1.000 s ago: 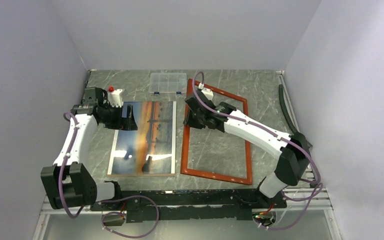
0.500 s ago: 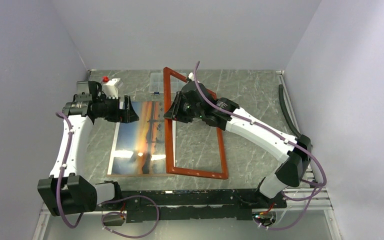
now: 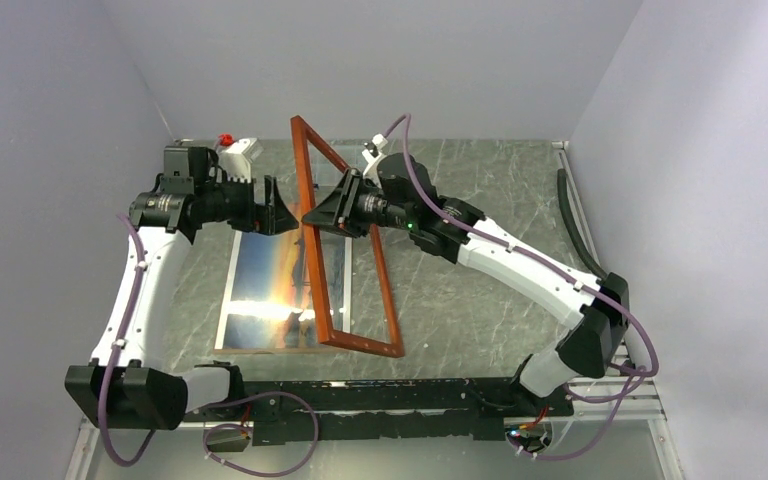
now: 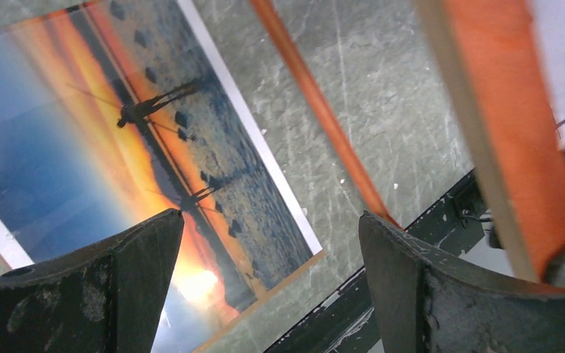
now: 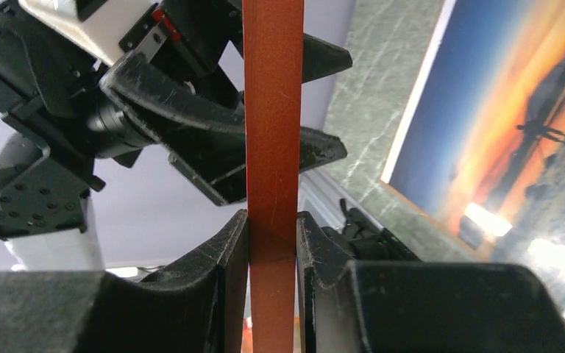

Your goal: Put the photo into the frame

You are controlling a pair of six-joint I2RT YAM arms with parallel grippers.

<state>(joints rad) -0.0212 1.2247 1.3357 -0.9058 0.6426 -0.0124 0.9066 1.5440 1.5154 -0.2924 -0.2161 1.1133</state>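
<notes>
The right fingers (image 3: 318,216) grip the frame (image 5: 272,110) (red rail pinched tight), and it's tipped up steeply, held up clear of the counter (image 3: 480,290). The photo (image 3: 270,285) lies flat, picture up, just left of it. The left fingers (image 3: 276,206) hang spread wide over the photo's far end, holding nothing.

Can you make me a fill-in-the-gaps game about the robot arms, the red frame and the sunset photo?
1. The right gripper is shut on the ___.
2. The frame is tipped up, not lying ___.
3. The left gripper is wide ___ and grips nothing.
4. The photo lies with its picture side facing ___.

Missing words: frame, flat, open, up.
</notes>
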